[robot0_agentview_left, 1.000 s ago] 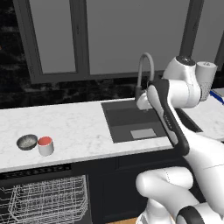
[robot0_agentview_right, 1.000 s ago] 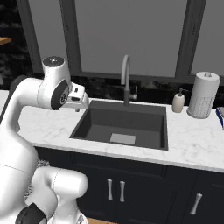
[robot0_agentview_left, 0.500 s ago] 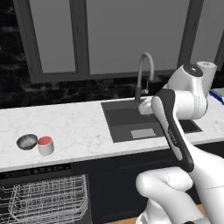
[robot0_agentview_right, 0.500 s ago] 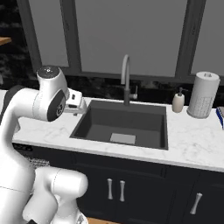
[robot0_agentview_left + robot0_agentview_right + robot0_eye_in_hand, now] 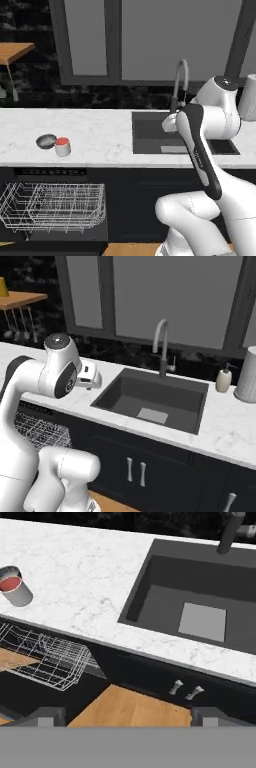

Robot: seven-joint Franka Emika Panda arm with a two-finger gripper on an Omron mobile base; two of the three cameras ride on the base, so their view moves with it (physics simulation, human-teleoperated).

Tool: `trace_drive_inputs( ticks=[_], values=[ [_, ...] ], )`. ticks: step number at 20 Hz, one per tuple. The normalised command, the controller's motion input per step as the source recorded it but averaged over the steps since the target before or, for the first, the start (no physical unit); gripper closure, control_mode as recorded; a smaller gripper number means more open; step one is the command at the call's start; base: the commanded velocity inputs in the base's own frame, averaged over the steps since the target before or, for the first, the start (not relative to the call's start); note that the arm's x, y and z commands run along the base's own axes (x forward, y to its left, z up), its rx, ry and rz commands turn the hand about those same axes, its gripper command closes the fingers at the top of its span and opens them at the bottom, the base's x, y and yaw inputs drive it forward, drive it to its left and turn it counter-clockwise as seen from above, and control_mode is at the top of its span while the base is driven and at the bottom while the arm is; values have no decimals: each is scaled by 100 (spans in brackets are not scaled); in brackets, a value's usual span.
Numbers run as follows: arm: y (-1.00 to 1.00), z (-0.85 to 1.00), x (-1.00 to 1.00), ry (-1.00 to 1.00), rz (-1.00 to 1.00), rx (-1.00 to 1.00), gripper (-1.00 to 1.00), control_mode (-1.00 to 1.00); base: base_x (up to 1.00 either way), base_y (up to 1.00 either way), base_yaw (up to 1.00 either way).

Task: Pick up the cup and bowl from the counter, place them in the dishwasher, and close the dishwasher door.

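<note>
The cup (image 5: 62, 146), white with a red inside, stands on the counter (image 5: 100, 135) near its front edge at the left. Right beside it on its left sits the low grey bowl (image 5: 46, 141). In the hand view the cup (image 5: 15, 588) is at the far left edge. Below the counter the dishwasher's white wire rack (image 5: 55, 205) is pulled out over the dropped black dishwasher door (image 5: 60, 235). My gripper (image 5: 127, 718) hovers high over the counter's front edge by the sink, well right of the cup, open and holding nothing.
A dark sink (image 5: 170, 137) with a grey faucet (image 5: 180, 80) is set in the counter to the right of the cup. A tall grey-white canister (image 5: 247, 376) and a soap bottle (image 5: 223, 380) stand far right. A wooden shelf (image 5: 12, 50) hangs at upper left.
The whole picture has shifted right, so the base has moved left. My arm's upper joint has sunk lower, and the jaws have stayed wide apart.
</note>
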Motion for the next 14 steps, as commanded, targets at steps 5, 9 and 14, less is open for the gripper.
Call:
trace_drive_inputs(
  ticks=[5,9,14],
  values=[
    [0,0,0,0,0,0,-100,100,6,-68,74],
    [0,0,0,0,0,0,-100,100,57,-9,81],
    [0,0,0,0,0,0,-100,100,55,-10,85]
  ],
)
